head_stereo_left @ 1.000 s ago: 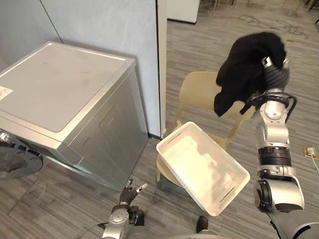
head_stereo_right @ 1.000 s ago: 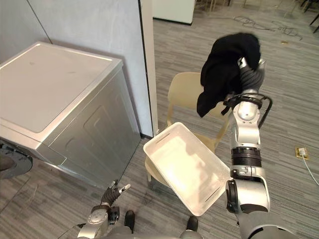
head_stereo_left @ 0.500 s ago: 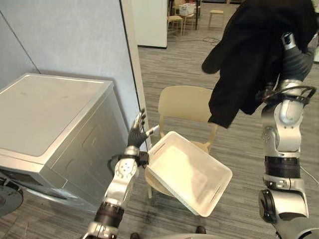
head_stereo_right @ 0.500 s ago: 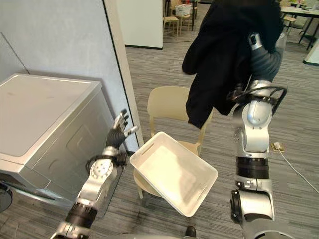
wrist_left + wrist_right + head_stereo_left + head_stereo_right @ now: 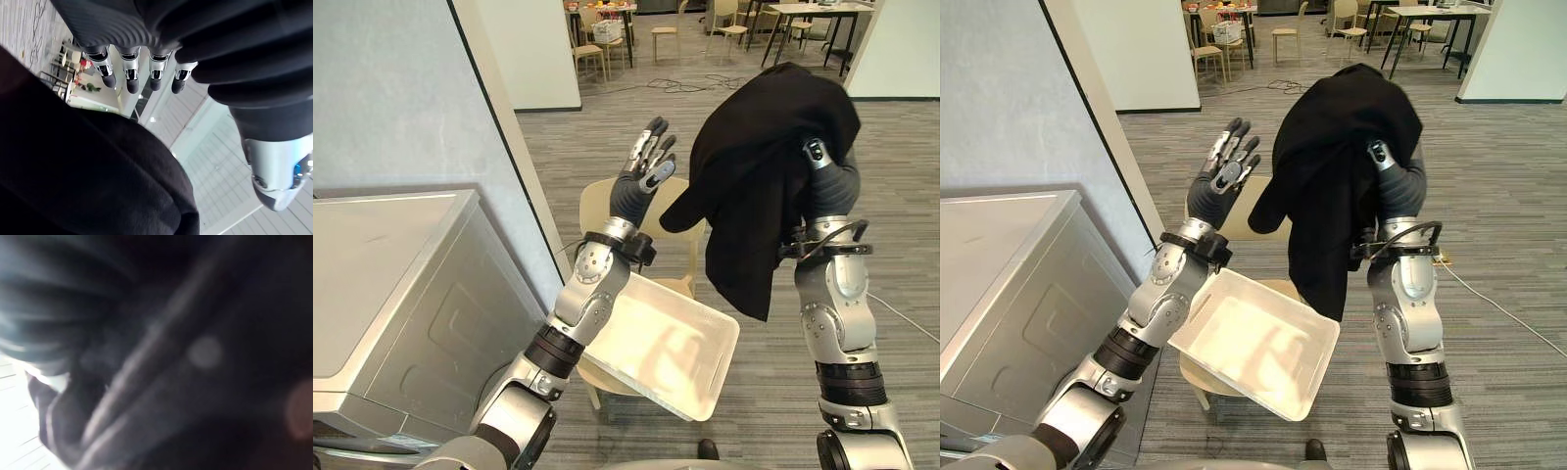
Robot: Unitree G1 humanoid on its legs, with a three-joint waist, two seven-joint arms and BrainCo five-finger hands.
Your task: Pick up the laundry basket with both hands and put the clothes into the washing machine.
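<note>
I had R hand [image 5: 829, 182] raised under the black garment [image 5: 754, 166], prob. to clear the basket [image 5: 658, 341]; couldn't tell its grip. L hand [image 5: 644, 174] was spread wide, empty.

Grey wood-plank floor [image 5: 901, 245] throughout. Pale blue-grey partition wall [image 5: 391, 98] at left. Beige plastic chair [image 5: 674, 257] centre. Light wooden tables and chairs [image 5: 724, 15] beyond.
</note>
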